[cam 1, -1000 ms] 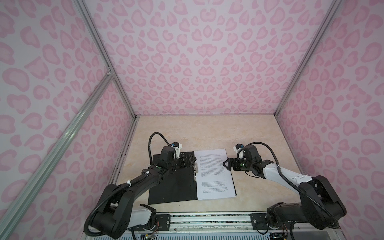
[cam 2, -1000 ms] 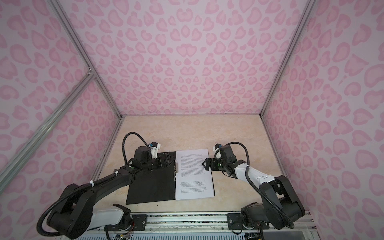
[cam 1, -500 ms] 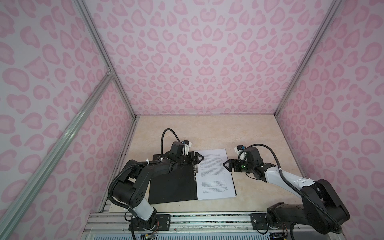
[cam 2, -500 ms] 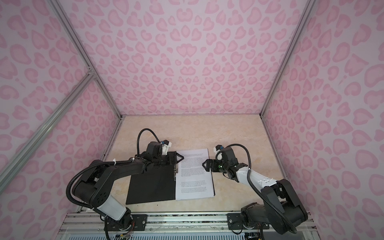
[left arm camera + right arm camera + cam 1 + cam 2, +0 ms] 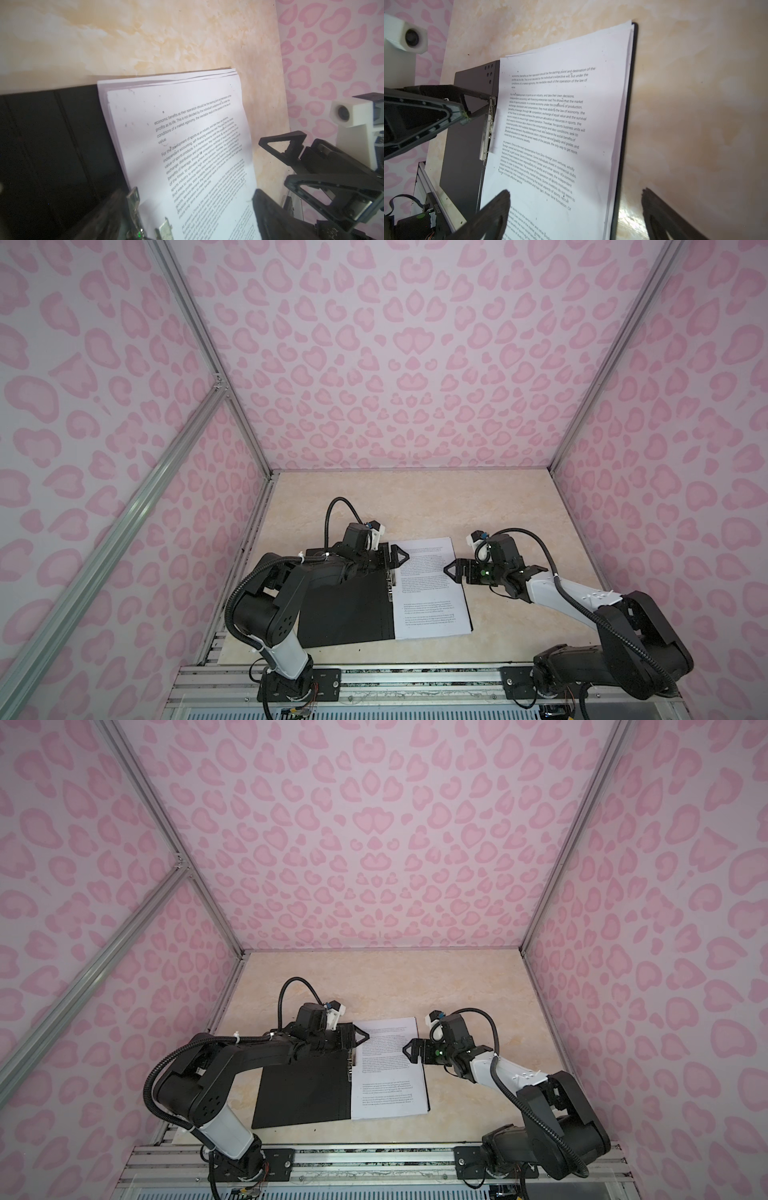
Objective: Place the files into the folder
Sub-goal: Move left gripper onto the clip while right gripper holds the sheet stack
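The folder (image 5: 345, 610) (image 5: 299, 1090) lies open on the table, black inside up. The files (image 5: 428, 593) (image 5: 388, 1073), a stack of white printed sheets, rest on its right half. The metal spine clip (image 5: 488, 128) (image 5: 135, 199) runs along their left edge. My left gripper (image 5: 394, 563) (image 5: 358, 1040) (image 5: 190, 214) hovers open over the far end of the spine, holding nothing. My right gripper (image 5: 452, 572) (image 5: 409, 1050) (image 5: 575, 199) stands open at the files' right edge, one finger over the paper and one over the table. The two grippers face each other across the sheets.
The beige table (image 5: 415, 497) is walled by pink patterned panels (image 5: 395, 364) on three sides. A metal rail (image 5: 374, 680) carrying both arm bases runs along the front edge. The folder's black right border (image 5: 627, 124) shows just past the sheets.
My left gripper has moved right and down at the spine by the files, and its arm has swung forward. The right gripper has barely moved. Both stay open.
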You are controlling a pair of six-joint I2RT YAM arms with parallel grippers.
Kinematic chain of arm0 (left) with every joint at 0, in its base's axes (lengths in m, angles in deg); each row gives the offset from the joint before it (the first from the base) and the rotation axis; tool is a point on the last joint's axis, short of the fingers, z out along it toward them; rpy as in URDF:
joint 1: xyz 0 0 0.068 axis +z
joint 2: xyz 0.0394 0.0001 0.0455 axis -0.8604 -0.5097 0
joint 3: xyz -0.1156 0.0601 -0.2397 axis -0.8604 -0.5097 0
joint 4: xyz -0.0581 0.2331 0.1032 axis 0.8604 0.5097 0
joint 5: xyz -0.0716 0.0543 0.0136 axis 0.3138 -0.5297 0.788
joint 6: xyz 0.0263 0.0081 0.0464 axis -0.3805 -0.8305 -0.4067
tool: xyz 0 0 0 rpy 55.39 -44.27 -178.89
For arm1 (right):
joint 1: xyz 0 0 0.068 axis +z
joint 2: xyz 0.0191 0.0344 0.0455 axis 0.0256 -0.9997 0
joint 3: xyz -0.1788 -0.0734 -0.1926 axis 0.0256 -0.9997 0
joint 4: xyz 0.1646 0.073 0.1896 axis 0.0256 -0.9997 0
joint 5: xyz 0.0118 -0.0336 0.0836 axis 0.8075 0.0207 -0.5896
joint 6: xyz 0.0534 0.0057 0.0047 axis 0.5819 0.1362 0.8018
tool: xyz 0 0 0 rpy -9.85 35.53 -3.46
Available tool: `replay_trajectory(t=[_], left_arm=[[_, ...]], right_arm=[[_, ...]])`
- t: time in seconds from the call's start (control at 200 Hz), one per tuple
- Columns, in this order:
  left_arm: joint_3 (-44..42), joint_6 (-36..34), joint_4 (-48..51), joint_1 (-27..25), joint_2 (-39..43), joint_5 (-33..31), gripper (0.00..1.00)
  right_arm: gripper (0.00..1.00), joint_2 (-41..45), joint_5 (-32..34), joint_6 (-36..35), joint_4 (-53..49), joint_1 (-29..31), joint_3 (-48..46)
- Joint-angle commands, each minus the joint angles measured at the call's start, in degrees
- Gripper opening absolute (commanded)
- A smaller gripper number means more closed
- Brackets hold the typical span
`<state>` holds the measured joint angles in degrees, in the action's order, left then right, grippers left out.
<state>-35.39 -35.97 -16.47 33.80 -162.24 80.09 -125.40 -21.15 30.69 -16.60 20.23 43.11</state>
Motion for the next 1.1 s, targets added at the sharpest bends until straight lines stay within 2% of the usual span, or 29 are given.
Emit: replay_trajectory(t=[0.0, 0.61, 0.91, 1.095], left_arm=[[0.1, 1.21, -2.84, -0.02, 0.35, 2.28, 0.98], [-2.18, 4.16, -5.52, -0.02, 4.43, 5.06, 0.98], [-2.98, 4.96, -6.2, -0.09, 5.17, 5.82, 0.98], [-3.5, 5.42, -6.73, -0.12, 5.34, 6.09, 0.98]], right_arm=[[0.98, -0.35, -0.57, 0.33, 1.56, 0.02, -0.13], [0.98, -1.83, -0.62, 0.31, 1.74, 0.06, 0.22], [0.98, -2.96, 1.74, 0.15, 0.28, 0.09, 0.83], [0.98, -4.31, 0.08, 0.52, 1.54, 0.71, 1.0]])
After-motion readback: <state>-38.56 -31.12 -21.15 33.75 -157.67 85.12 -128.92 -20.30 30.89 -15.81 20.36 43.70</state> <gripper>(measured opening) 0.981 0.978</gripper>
